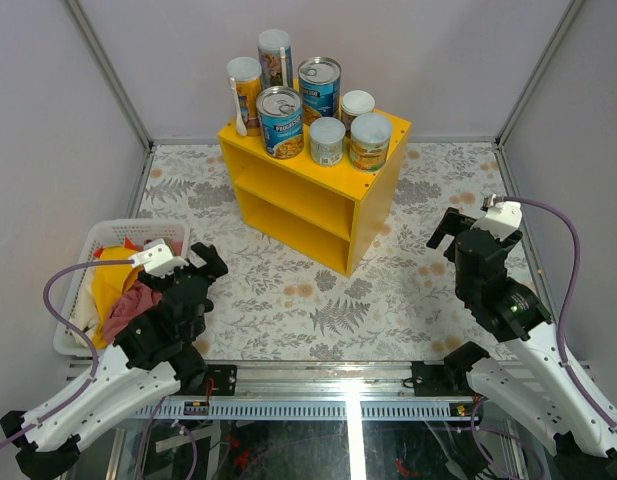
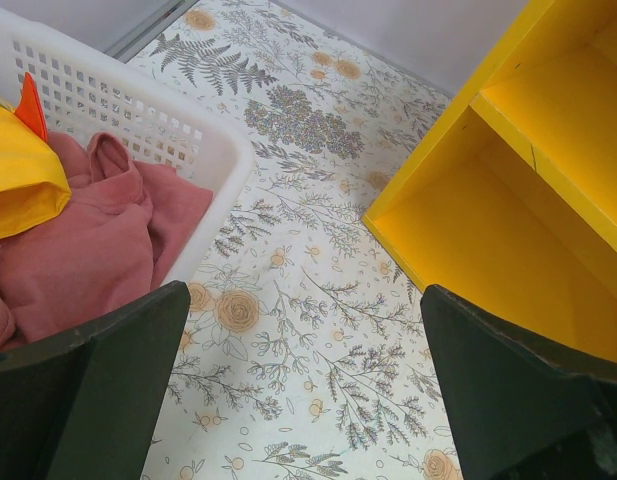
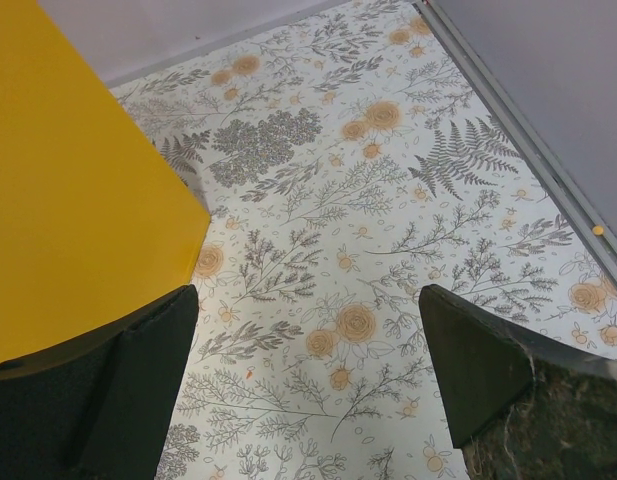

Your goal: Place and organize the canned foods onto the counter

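Both grippers idle: left gripper (image 1: pixel 200 262) has its jaws spread wide with nothing between them, over the floral surface (image 1: pixel 288 300) between basket and counter. Right gripper (image 1: pixel 450 228) is the same, wide apart and holding nothing, hovering off the counter's right side.

Counter (image 1: pixel 376 210): yellow box unit standing on the floral surface at rear centre, turned at an angle, two open compartments facing front-left. No cans visible in either.

Cans (image 1: pixel 279 122): all seven I can see stand upright on the counter top, packed close.
- wide blue-label pair (image 1: pixel 319 88) at the middle
- tall tubes (image 1: pixel 274 55) at the rear-left
- short cans (image 1: pixel 327 140) at the front-right

Handling, my read:
- wide cans are likely full, so the heaviest. Rigid steel, smooth label. Take them mid-body across the diameter, which needs nearly full jaw spread.
- tubes look light and top-heavy, so they tip easily. Grip low on the body, not on the lid.
- short ones are the easy grab, but their neighbours are tight, so there's little finger clearance.
- nothing looks fragile. The risk is knocking one can into the next or off the edge.

Surface is flat, matte and printed, with no clutter near the counter. Plain pale walls (image 1: pixel 88 80) with metal corner posts box in three sides. White laundry basket (image 1: pixel 88 250) with pink and yellow cloth sits far left, beside the left arm.
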Controlling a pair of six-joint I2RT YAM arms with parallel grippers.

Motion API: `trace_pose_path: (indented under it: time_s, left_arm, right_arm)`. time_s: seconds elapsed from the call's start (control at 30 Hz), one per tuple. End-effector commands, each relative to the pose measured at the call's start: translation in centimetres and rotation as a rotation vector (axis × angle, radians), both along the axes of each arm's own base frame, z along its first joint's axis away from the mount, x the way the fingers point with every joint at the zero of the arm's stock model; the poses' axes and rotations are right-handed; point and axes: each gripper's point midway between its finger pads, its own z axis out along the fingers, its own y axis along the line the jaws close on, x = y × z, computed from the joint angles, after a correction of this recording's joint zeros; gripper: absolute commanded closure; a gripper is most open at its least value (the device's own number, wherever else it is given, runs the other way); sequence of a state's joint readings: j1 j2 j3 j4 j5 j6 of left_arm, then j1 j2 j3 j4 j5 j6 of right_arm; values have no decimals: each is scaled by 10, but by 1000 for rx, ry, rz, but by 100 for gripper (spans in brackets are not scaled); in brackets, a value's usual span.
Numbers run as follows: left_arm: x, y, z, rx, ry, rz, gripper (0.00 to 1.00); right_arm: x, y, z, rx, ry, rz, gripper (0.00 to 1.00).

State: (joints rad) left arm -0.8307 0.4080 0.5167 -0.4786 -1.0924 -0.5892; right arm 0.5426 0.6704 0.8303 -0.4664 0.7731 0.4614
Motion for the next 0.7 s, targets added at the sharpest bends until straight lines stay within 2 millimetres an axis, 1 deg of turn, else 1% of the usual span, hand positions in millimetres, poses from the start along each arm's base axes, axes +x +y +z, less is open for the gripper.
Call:
trace_pose_path:
  time_s: [0.0, 0.67]
  left_arm:
    - [0, 4, 2, -4, -15, 24, 0]
    - [1, 4, -3, 16, -18, 32, 0]
  right_arm:
    - [3, 2, 11, 17, -50, 5, 0]
    - [9, 8, 8, 14, -49, 25, 1]
